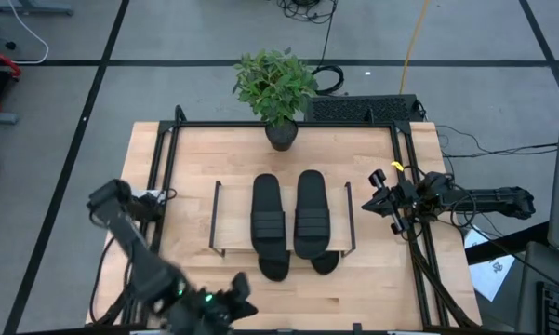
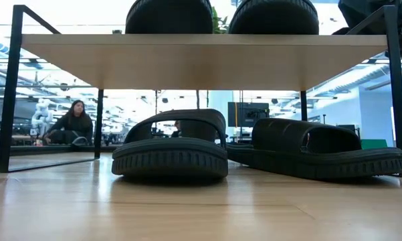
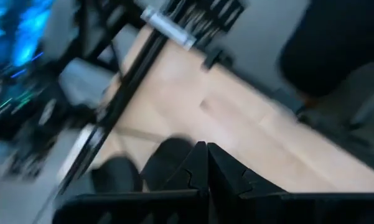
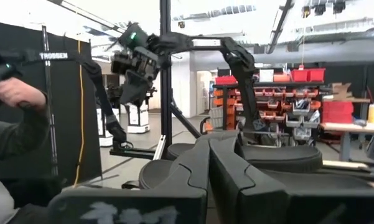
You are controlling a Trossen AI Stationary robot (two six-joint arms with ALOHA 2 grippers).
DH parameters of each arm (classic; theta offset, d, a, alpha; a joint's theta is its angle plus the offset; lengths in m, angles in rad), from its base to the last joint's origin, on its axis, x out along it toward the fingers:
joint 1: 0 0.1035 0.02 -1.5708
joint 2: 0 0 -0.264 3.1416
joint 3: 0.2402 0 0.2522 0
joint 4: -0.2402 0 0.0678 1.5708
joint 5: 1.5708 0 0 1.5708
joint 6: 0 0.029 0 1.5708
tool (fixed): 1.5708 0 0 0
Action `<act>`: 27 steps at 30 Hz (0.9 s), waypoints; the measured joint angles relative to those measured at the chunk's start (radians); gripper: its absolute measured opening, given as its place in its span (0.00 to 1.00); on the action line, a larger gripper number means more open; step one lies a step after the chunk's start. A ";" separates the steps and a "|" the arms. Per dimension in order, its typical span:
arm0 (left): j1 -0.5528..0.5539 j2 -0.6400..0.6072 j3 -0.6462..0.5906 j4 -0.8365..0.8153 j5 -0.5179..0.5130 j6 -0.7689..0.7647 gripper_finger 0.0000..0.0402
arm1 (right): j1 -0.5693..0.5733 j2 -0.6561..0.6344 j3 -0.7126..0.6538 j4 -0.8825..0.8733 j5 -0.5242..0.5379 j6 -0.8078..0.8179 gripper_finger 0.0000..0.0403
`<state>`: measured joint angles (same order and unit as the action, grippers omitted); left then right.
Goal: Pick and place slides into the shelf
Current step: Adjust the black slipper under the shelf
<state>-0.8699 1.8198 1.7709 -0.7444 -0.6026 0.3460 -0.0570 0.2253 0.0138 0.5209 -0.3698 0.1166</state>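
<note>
The shelf (image 1: 231, 223) stands mid-table, its light board (image 2: 201, 57) on black wire end frames. Two black slides (image 1: 267, 221) (image 1: 312, 214) lie side by side on the board. Two more rest by their soles on the tabletop under it (image 2: 170, 150) (image 2: 321, 152); their near ends stick out past the board (image 1: 274, 268) (image 1: 324, 263). My left gripper (image 1: 242, 293) (image 3: 206, 168) is raised near the table's near edge, in front of the shelf's left end, shut and holding nothing. My right gripper (image 1: 377, 195) (image 4: 208, 155) waits, shut, right of the shelf.
A potted plant (image 1: 276, 88) stands at the table's far edge behind the shelf. Black frame rails (image 1: 163, 177) (image 1: 411, 186) run along the table's left and right sides. A person's hand (image 4: 12, 93) shows beyond the table in the right wrist view.
</note>
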 joint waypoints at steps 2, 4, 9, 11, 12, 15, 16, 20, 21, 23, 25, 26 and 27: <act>0.067 -0.033 0.000 0.032 0.167 0.081 0.00 | 0.000 0.000 0.000 0.010 0.000 -0.008 0.00; 0.143 -0.059 0.000 0.071 0.302 0.153 0.00 | 0.000 0.000 0.000 0.020 0.001 -0.006 0.00; 0.304 -0.137 -0.002 0.118 0.465 0.377 0.00 | 0.000 0.000 0.000 0.024 0.001 0.048 0.00; 0.359 -0.203 -0.002 0.104 0.478 0.399 0.00 | 0.000 0.000 0.000 0.024 0.001 0.059 0.00; 0.389 -0.237 -0.002 0.099 0.498 0.380 0.00 | 0.000 0.000 0.000 0.025 0.000 0.059 0.00; 0.436 -0.358 -0.075 0.103 0.553 0.329 0.00 | 0.000 0.000 0.000 0.031 0.000 0.043 0.00; 0.434 -0.400 -0.120 0.102 0.548 0.329 0.00 | 0.000 0.000 0.000 0.031 0.000 0.030 0.00; 0.390 -0.599 -0.361 0.167 0.473 0.307 0.00 | 0.000 0.000 0.000 0.030 0.001 -0.012 0.00; 0.380 -0.655 -0.430 0.229 0.445 0.302 0.00 | 0.000 0.000 0.000 0.029 0.001 -0.012 0.00; 0.360 -0.760 -0.579 0.373 0.406 0.309 0.00 | 0.000 0.000 0.000 0.029 -0.002 0.017 0.00; 0.336 -0.854 -0.736 0.521 0.358 0.328 0.00 | 0.000 0.000 0.000 0.028 -0.028 0.028 0.00; 0.323 -0.902 -0.817 0.593 0.331 0.338 0.00 | 0.000 0.000 0.002 0.028 -0.049 0.022 0.00; 0.312 -0.952 -0.892 0.665 0.299 0.349 0.00 | 0.000 0.000 0.008 0.026 -0.066 0.009 0.00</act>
<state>-0.5580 0.8676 0.8789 -0.0789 -0.3031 0.6946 -0.0570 0.2254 0.0221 0.5465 -0.4363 0.1251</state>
